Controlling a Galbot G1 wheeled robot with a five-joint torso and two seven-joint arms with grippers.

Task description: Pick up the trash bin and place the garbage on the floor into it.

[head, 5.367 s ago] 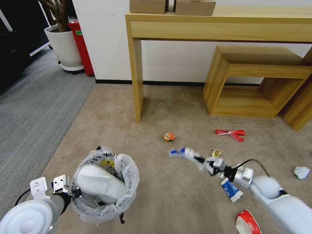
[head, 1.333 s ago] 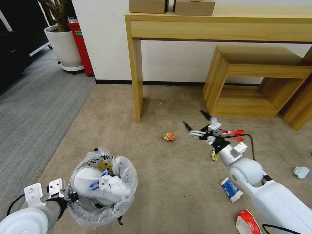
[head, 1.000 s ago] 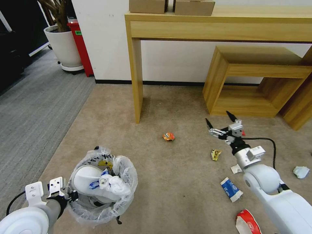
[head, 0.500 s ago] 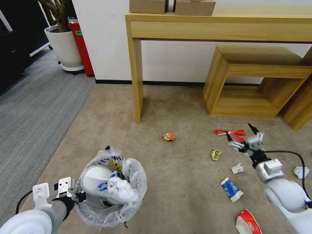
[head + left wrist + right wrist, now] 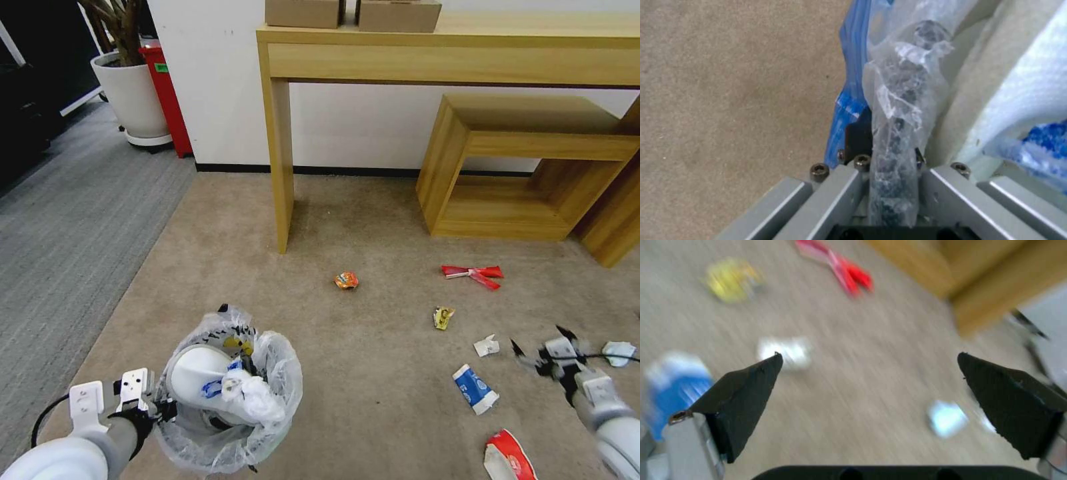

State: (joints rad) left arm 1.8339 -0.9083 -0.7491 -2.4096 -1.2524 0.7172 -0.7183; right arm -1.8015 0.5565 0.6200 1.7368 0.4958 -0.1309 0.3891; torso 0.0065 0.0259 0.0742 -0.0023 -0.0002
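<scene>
- The left gripper is clamped on the bag-covered rim of the trash bin and holds it low at the robot's left side, above the floor
- A white slipper and crumpled paper already lie inside the bin
- The right gripper hangs low on the right with its black fingers spread wide and nothing between them
- It is between a small white scrap and a white paper ball; the blue carton lies near
- I judge the step is reaching for the next piece of garbage; next move needs to lower over one piece and close on it
</scene>
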